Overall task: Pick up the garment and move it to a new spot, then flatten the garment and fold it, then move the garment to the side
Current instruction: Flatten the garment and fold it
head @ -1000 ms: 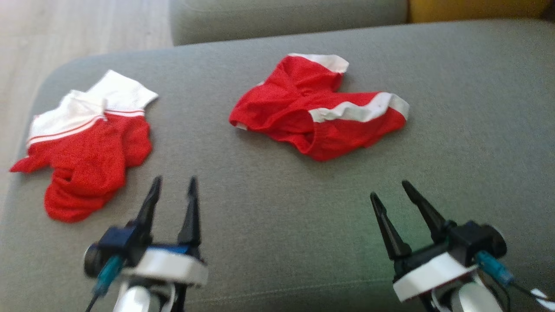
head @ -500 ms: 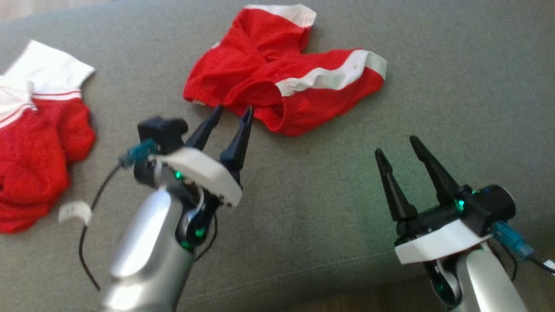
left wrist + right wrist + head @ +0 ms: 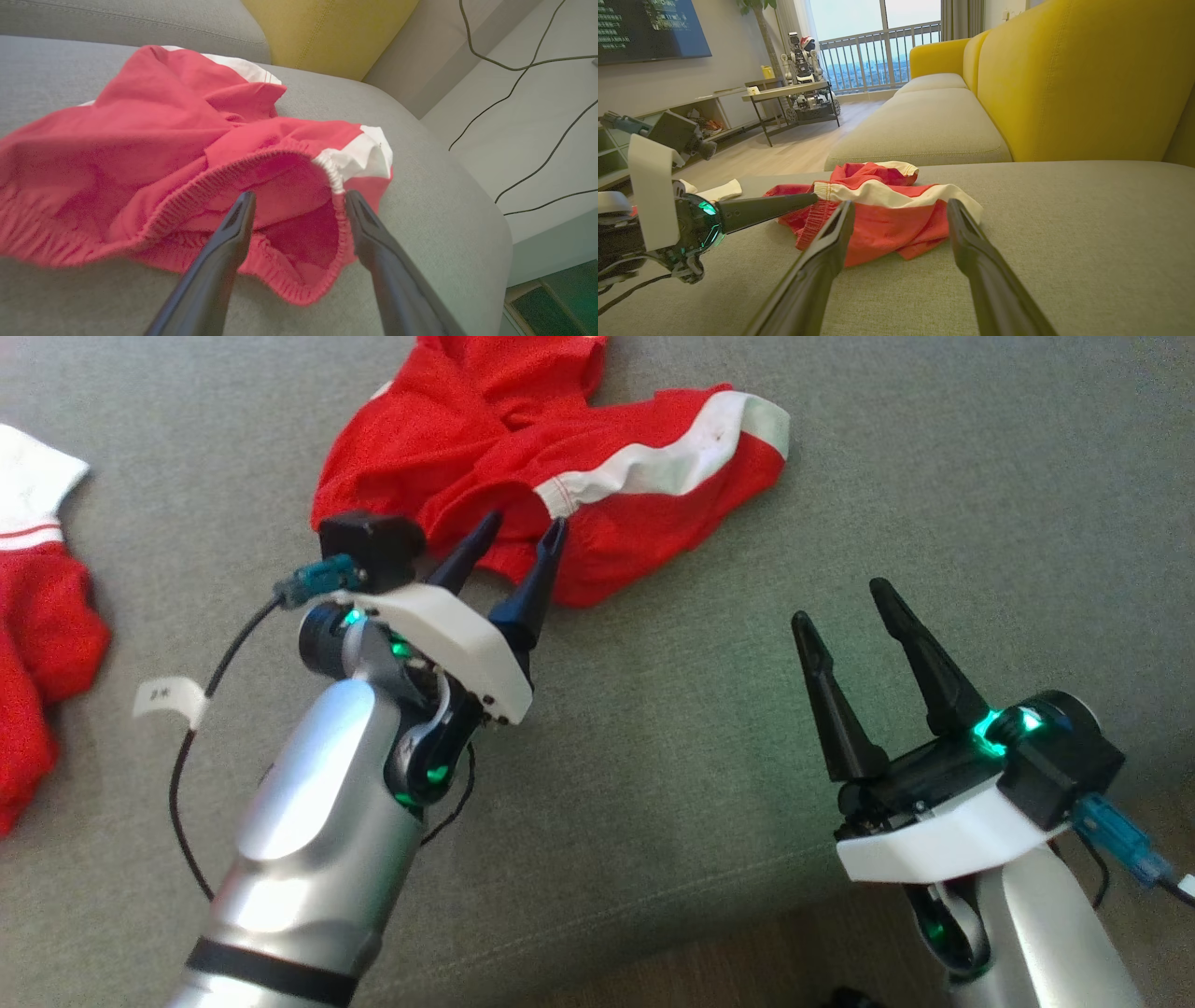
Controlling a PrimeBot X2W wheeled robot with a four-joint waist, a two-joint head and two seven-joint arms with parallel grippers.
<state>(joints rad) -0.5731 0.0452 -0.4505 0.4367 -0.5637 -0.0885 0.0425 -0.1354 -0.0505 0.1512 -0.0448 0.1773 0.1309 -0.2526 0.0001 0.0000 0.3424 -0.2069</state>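
The garment [image 3: 560, 457] is a pair of red shorts with white side stripes, lying crumpled on the grey sofa cushion [image 3: 672, 737]. My left gripper [image 3: 525, 520] is open with its tips at the near hem. In the left wrist view the gripper [image 3: 299, 193] straddles the gaping elastic waistband of the garment [image 3: 154, 135], with nothing clamped. My right gripper [image 3: 840, 602] is open and empty, a short way to the right of the shorts and nearer the front. In the right wrist view the gripper [image 3: 900, 203] points at the garment [image 3: 887, 224].
A second red-and-white garment [image 3: 37, 625] lies at the cushion's left. The cushion's front edge [image 3: 709, 933] runs under both arms. A yellow backrest [image 3: 1064, 84] stands behind. Cables [image 3: 514, 70] trail over the floor past the cushion's end.
The head camera has tilted down and closer. My left arm has reached forward from the front edge to the shorts' waistband. The right gripper stays open, about where it was.
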